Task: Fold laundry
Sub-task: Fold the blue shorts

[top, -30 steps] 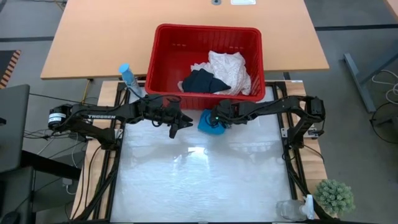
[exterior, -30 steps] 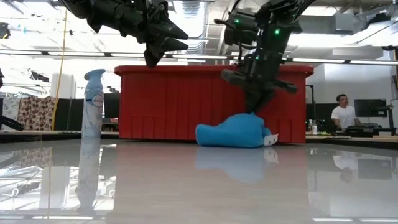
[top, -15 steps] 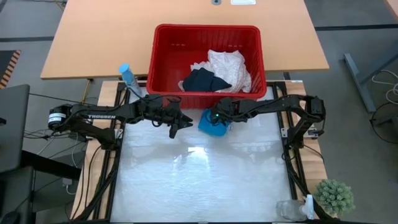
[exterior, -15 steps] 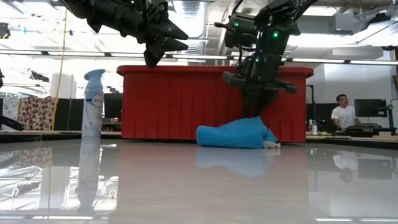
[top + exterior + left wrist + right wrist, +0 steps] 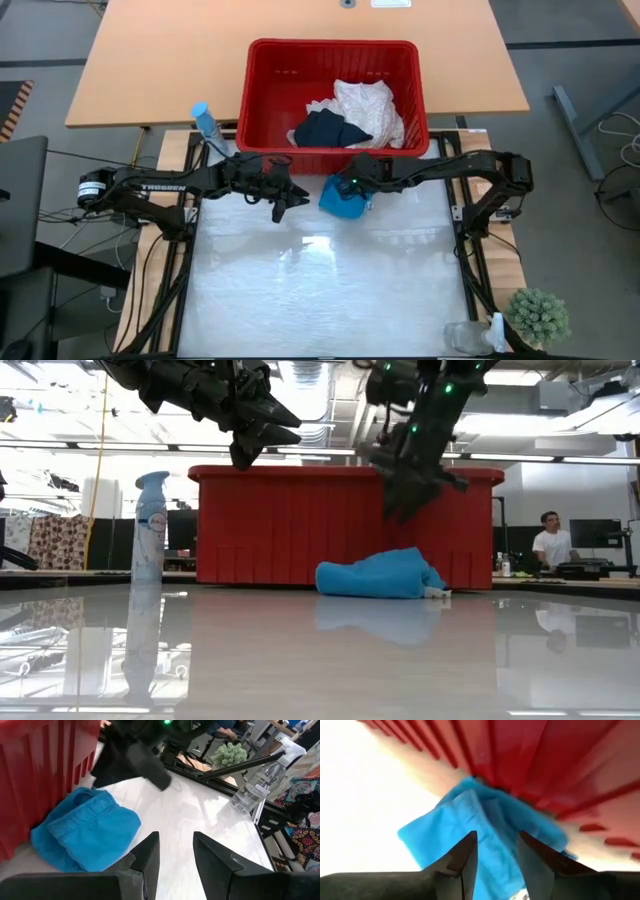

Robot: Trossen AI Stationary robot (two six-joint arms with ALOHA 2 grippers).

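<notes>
The small turquoise-blue garment (image 5: 338, 200) lies crumpled on the white table just in front of the red basket (image 5: 330, 45); the low view shows it as a flat heap (image 5: 380, 575). My right gripper (image 5: 402, 508) hangs open above it, clear of the cloth, and looks down on it (image 5: 470, 815) past its own fingers (image 5: 496, 850). My left gripper (image 5: 283, 205) floats open to the garment's left (image 5: 85, 837), well above the table (image 5: 245, 458). The cream-white lacy cloth (image 5: 372, 108) and the dark navy garment (image 5: 325, 130) lie inside the basket.
The red basket's wall (image 5: 300, 525) stands right behind the garment. A blue spray bottle (image 5: 205, 122) stands at the table's far left corner, and a clear water bottle (image 5: 468, 336) and a small plant (image 5: 540, 315) at the near right. A person (image 5: 548, 540) sits far behind.
My right gripper has let go of the turquoise garment and risen straight up from it. The garment, which it held in a raised peak a second ago, has slumped into a lower, flatter heap in the same place on the table.
</notes>
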